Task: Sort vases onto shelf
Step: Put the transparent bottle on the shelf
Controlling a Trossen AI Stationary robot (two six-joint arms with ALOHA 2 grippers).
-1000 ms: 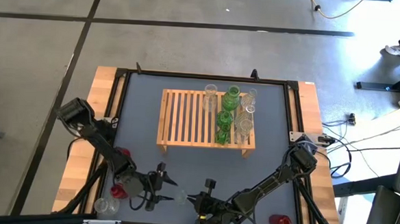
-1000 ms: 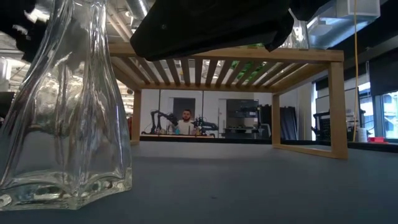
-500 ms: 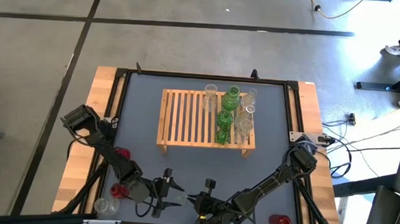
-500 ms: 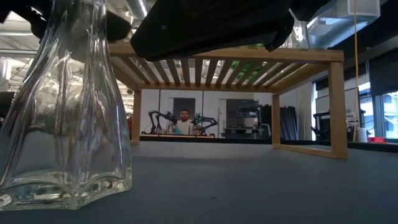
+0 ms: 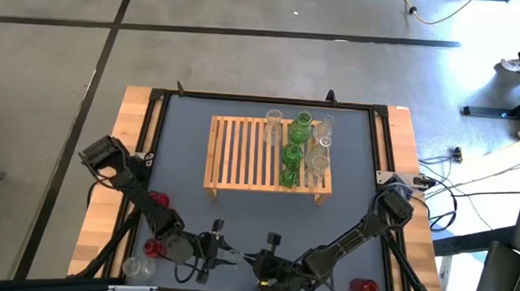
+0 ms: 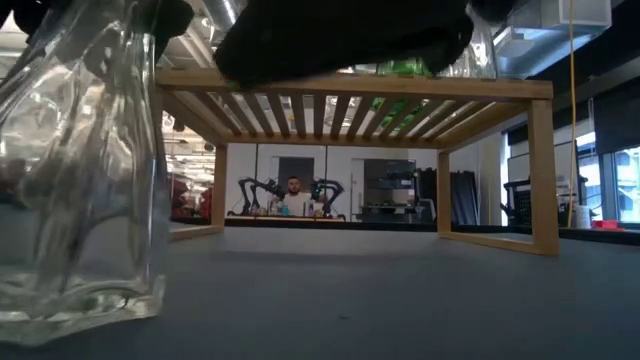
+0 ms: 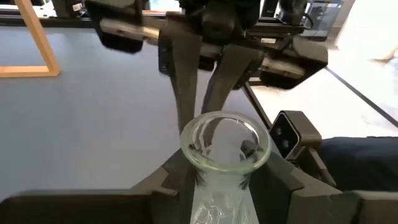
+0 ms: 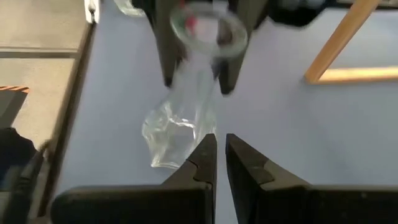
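A clear glass vase (image 6: 80, 180) leans tilted near the table's front edge, and my left gripper (image 7: 225, 177) is shut on its neck. My right gripper (image 8: 221, 152) hangs shut just to the right of the vase's base (image 8: 166, 146), with a small gap between them. The shelf (image 5: 242, 153), a slatted wooden rack on short legs, stands at mid-table. Green vases (image 5: 293, 152) and clear vases (image 5: 320, 149) stand on its right part. Two red vases (image 5: 157, 199) (image 5: 152, 247) and a clear one (image 5: 133, 266) stand at the front left. Another red vase (image 5: 364, 287) stands at the front right. My left gripper pinches the vase's narrow neck (image 7: 221, 174), just under the flared rim (image 7: 225, 140), between its two fingers (image 8: 166, 62). The fingers come from the table's left, slanting slightly down, and lie across the neck. The vase is tilted, its base low at the table with one edge raised.
The grey mat is framed by a black rail and wooden side boards (image 5: 105, 218). The shelf's left slats (image 5: 233, 149) are bare. The two arms' grippers stand close together at the front middle. A person sits in the room behind (image 6: 293, 195).
My left gripper has moved a little toward the table's right, up to the clear vase, and has shut on its neck. The vase, which stood upright, is now tipped over to one side with part of its base lifted.
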